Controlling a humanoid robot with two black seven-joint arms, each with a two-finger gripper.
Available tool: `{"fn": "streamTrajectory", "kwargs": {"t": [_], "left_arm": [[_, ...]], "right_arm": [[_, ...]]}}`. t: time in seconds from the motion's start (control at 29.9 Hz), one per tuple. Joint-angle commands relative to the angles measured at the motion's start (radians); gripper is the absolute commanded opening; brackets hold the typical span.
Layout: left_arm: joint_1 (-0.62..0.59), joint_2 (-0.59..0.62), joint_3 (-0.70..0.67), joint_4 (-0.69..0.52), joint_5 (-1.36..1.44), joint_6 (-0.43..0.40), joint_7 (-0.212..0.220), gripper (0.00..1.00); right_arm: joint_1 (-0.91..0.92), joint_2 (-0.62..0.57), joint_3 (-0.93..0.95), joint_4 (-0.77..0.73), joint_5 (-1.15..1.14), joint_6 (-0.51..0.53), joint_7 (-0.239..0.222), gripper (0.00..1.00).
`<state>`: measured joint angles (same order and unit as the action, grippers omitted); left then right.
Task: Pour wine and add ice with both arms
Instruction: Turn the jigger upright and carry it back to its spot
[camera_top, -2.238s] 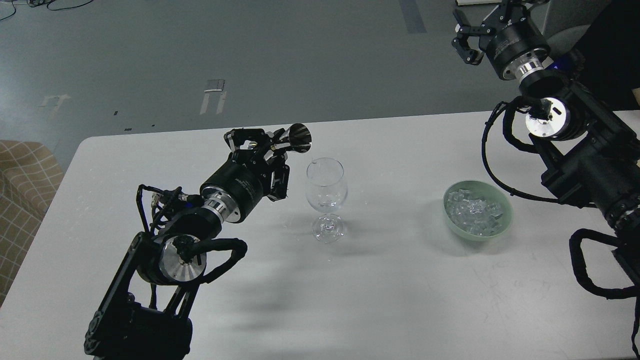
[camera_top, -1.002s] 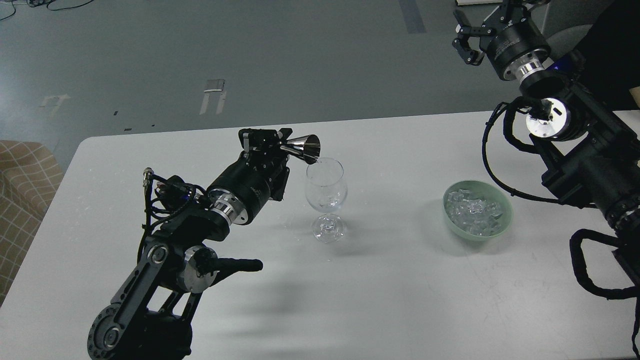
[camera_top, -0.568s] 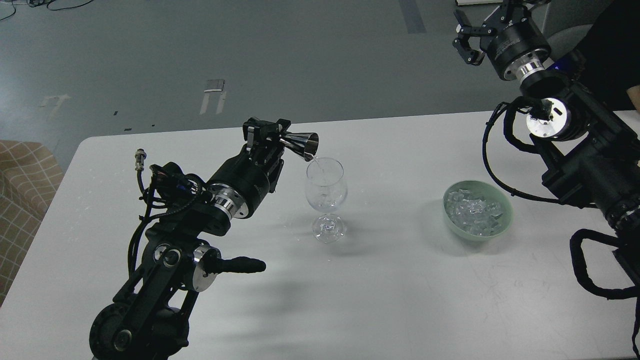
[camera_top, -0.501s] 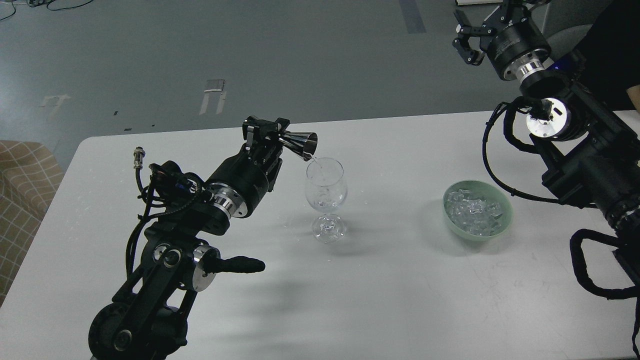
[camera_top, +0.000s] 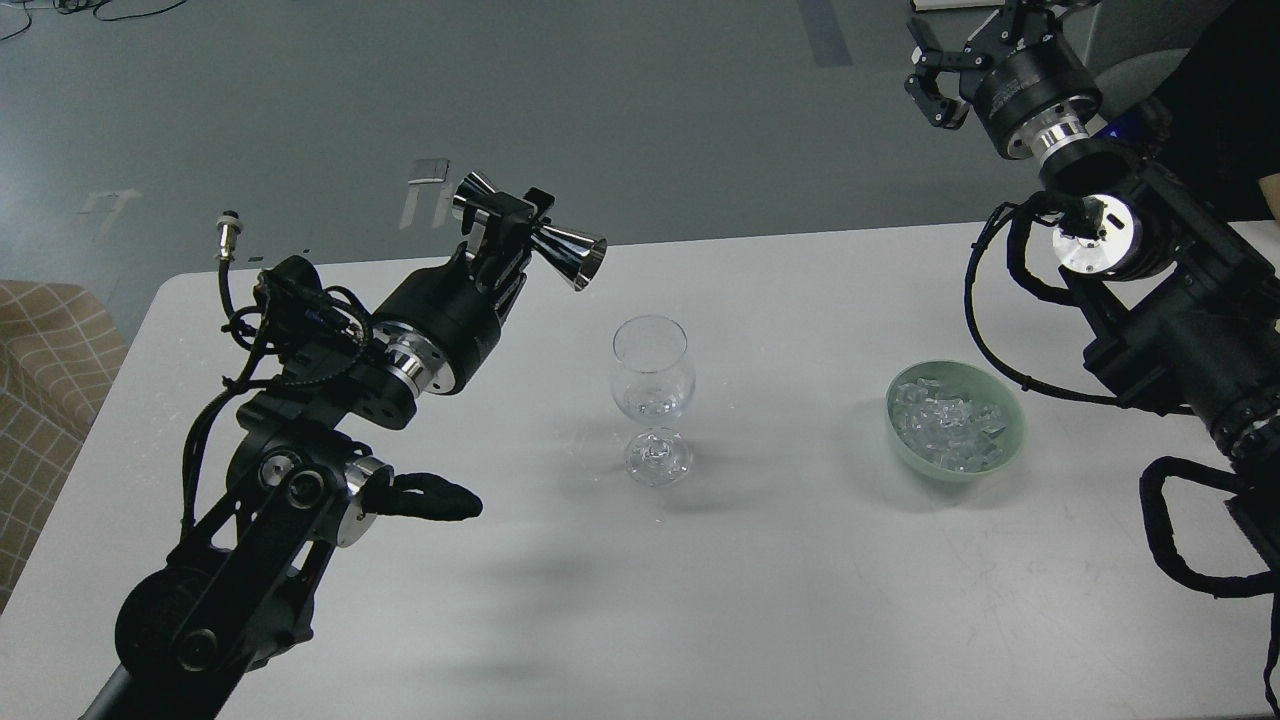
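A clear stemmed wine glass (camera_top: 652, 385) stands upright in the middle of the white table (camera_top: 760, 570), with a little clear liquid at the bottom of its bowl. My left gripper (camera_top: 512, 222) is shut on a shiny steel jigger (camera_top: 545, 243), held on its side up and to the left of the glass, wide mouth facing right. Clear ice cubes (camera_top: 948, 420) lie heaped in a pale green bowl (camera_top: 1010, 440) to the right of the glass. My right gripper (camera_top: 940, 70) is open and empty, high above the table's far right edge.
The far table edge runs just behind the jigger. A checked tan seat (camera_top: 45, 380) stands off the table's left end. My right arm (camera_top: 1170, 330) fills the right side, with cable loops hanging near the bowl.
My left gripper lifted the jigger up and back to the left, away from the glass rim, where it had been tipped and pouring. The right arm has not moved.
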<state>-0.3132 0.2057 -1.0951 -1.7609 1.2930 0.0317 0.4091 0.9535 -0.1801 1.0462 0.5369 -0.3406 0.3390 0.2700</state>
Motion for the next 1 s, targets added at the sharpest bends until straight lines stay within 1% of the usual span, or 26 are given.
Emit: {"fn": "streamTrajectory", "kwargs": {"t": [0.0,0.1,0.17,0.3,0.37,0.4,0.43,0.5,0.57,0.63,0.67,0.7,0.8,0.87,0.97], "left_arm": [[-0.017,0.024,-0.002,-0.002,0.000,-0.030,0.010,0.00],[-0.017,0.005,-0.017,-0.002,-0.020,-0.033,0.039,0.00],[0.003,-0.029,-0.043,-0.002,-0.117,-0.026,0.062,0.00],[0.040,-0.060,-0.123,-0.002,-0.378,-0.009,0.063,0.00],[0.051,-0.065,-0.201,0.003,-0.603,0.031,0.063,0.00],[0.055,-0.063,-0.222,0.008,-0.657,0.042,0.062,0.00],[0.066,-0.063,-0.267,0.015,-0.764,0.051,0.054,0.00],[0.085,-0.063,-0.311,0.031,-0.860,0.056,0.045,0.00],[0.121,-0.066,-0.371,0.061,-0.966,0.054,0.027,0.00],[0.160,-0.069,-0.437,0.098,-1.044,0.047,-0.005,0.00],[0.169,-0.069,-0.453,0.110,-1.063,0.042,-0.010,0.00],[0.187,-0.071,-0.482,0.138,-1.104,0.034,-0.024,0.00],[0.204,-0.094,-0.505,0.194,-1.161,0.021,-0.050,0.00],[0.206,-0.111,-0.508,0.234,-1.164,0.002,-0.058,0.00],[0.207,-0.118,-0.506,0.297,-1.164,-0.022,-0.078,0.03]], "right_arm": [[-0.002,-0.001,0.000,0.000,0.000,0.000,0.000,1.00],[-0.002,-0.001,0.000,0.000,0.000,-0.005,0.000,1.00],[-0.002,-0.001,0.000,0.000,0.000,-0.005,0.000,1.00],[-0.002,-0.001,0.000,0.000,0.000,-0.005,0.000,1.00],[-0.002,-0.002,0.000,0.000,0.000,-0.005,-0.002,1.00],[-0.002,-0.002,0.000,0.000,0.000,-0.005,-0.002,1.00],[-0.002,-0.001,0.000,0.000,0.000,-0.005,-0.002,1.00],[-0.002,-0.001,0.000,0.000,0.000,-0.005,-0.002,1.00],[-0.004,0.002,0.000,0.000,0.000,-0.005,-0.002,1.00],[-0.002,0.008,0.000,0.000,0.000,-0.006,-0.002,1.00],[-0.002,0.011,0.000,0.000,0.000,-0.006,-0.002,1.00],[-0.001,0.011,0.000,0.000,0.000,-0.008,-0.002,1.00],[-0.001,0.014,0.000,0.000,0.000,-0.012,-0.002,1.00],[-0.002,0.014,0.000,0.000,0.000,-0.012,-0.002,1.00],[-0.002,0.013,-0.002,0.000,0.000,-0.012,-0.002,1.00]]}}
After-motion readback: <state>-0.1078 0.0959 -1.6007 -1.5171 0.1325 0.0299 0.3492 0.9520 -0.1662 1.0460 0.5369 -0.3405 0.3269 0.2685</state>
